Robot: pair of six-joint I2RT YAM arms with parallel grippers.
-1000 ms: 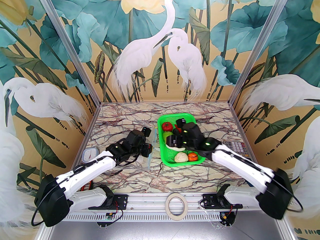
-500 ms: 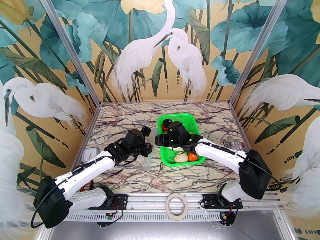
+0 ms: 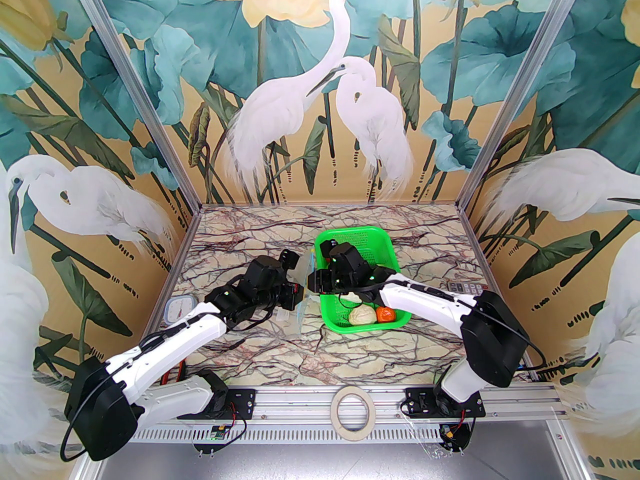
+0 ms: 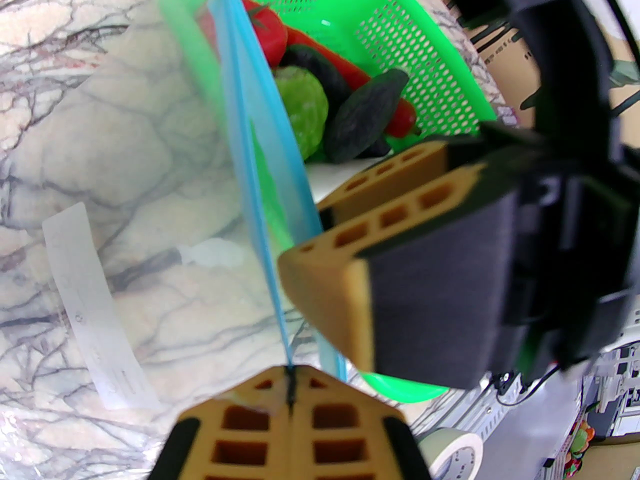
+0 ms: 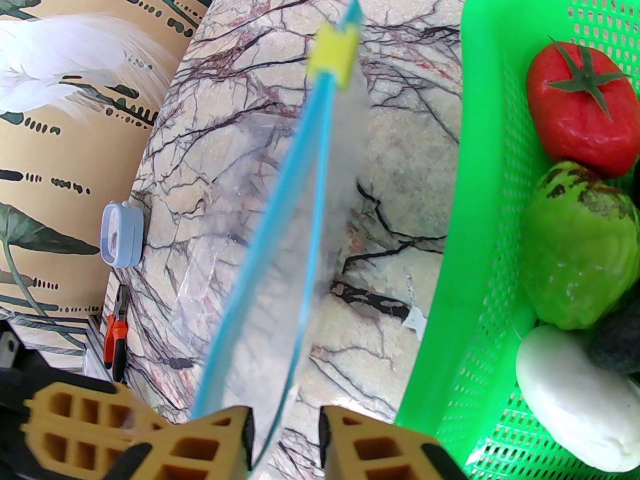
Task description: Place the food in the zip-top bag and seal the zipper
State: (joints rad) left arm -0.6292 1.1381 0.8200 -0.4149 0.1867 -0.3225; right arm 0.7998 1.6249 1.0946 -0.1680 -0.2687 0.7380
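The left end effector (image 4: 290, 385) is clamped on one lip of the bag's mouth, about midway along the zipper (image 4: 247, 168). It holds the bag (image 4: 140, 168) upright at mid-counter (image 3: 280, 348), just left of the basket (image 3: 352, 231). The right end effector (image 5: 285, 438) is narrowly parted, straddling the other lip of the bag's mouth. The yellow slider (image 5: 332, 55) sits at the zipper's far end. The tomato (image 5: 580, 113), apple (image 5: 575, 248), gourd (image 5: 570, 393), cabbage (image 3: 362, 315) and orange (image 3: 386, 314) lie in the basket.
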